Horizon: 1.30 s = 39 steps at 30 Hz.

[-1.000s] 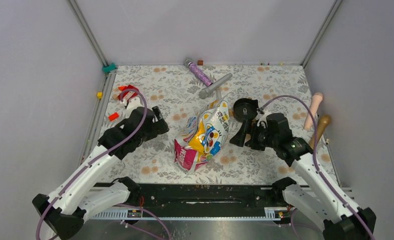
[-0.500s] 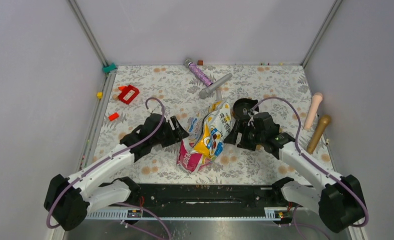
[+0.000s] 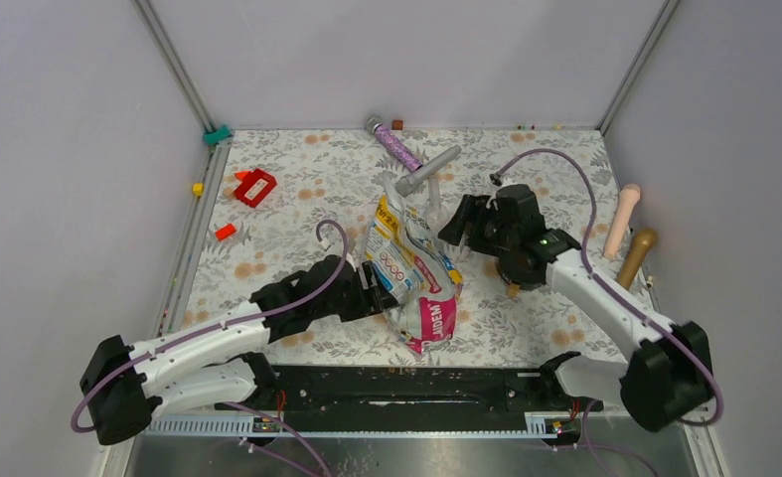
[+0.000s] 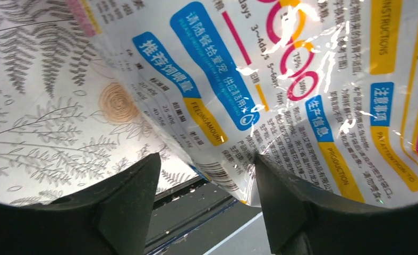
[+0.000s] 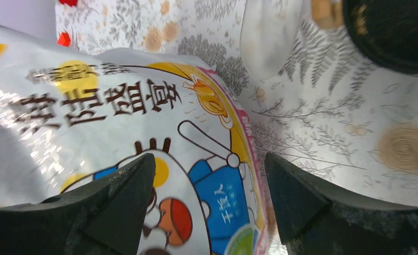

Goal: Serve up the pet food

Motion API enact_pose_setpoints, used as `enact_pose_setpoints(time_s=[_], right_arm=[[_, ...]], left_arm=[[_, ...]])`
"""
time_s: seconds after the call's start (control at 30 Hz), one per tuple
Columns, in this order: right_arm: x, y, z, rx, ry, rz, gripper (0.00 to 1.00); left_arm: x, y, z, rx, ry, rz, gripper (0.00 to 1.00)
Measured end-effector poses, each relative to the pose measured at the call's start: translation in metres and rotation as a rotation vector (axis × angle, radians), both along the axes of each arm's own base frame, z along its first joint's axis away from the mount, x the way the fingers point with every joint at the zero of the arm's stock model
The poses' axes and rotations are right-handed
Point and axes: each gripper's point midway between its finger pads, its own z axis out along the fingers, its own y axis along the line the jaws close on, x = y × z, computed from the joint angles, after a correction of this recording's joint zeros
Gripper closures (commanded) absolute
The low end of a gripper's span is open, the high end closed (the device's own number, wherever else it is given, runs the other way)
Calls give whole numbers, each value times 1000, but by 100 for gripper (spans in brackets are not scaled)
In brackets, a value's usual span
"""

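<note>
Two tools at the bag (image 3: 413, 273), which lies on its side mid-tabletop (image 3: 297, 189). Left tool (image 4: 205, 170) sits at its lower edge, right tool (image 5: 209, 159) faces its printed side. Both have jaws apart, nothing clamped. Kibble not visible, presumably inside the bag. Pinch the top seam, not the belly: glossy crinkly film slips. Tilt slowly toward the round black bowl (image 5: 392, 37), since pellets surge.

The desk (image 3: 550, 164) is covered edge to edge by a grey floral mat (image 3: 307, 204) with orange blooms, and a printed pet-food bag (image 3: 411, 268) lies on its side near its middle. At the far edge a purple glitter tube (image 3: 394, 145) and a grey cylinder (image 3: 429, 169) lie touching in a V — a small brown cube (image 3: 397, 124) just behind them. On the left lie a red open-framed piece (image 3: 255, 187) and a smaller red bit (image 3: 225, 232) — at the right edge, a pink peg (image 3: 623, 219) beside a golden-brown peg (image 3: 637, 256).
</note>
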Motion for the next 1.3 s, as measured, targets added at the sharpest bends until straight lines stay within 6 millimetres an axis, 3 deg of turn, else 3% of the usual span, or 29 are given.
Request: enact_pose_setpoints(time_s=[0.1, 0.23, 0.33, 0.4, 0.53, 0.7, 0.83, 1.03, 1.3], right_arm=[[-7, -15, 31, -36, -105, -14, 14], [-26, -27, 90, -27, -274, 28, 13], [-44, -23, 129, 14, -388, 122, 12], [-54, -17, 140, 35, -428, 195, 12], [-68, -8, 139, 32, -423, 312, 13], [-71, 3, 123, -3, -361, 404, 14], [-72, 8, 124, -14, -361, 436, 15], [-73, 17, 128, -17, -368, 472, 15], [-65, 30, 114, -43, -315, 492, 16]], left_arm=[[-1, 8, -3, 37, 6, 18, 21], [-2, 22, -5, 94, 3, 39, 2], [-1, 31, -4, 128, -7, 59, 1], [0, 36, -1, 148, -13, 71, 2], [2, 44, 11, 158, -40, 95, 2], [1, 56, 18, 167, -61, 121, 2], [0, 63, 20, 172, -71, 137, 1], [0, 64, 21, 170, -73, 136, 1], [-1, 64, 21, 169, -70, 135, 2]])
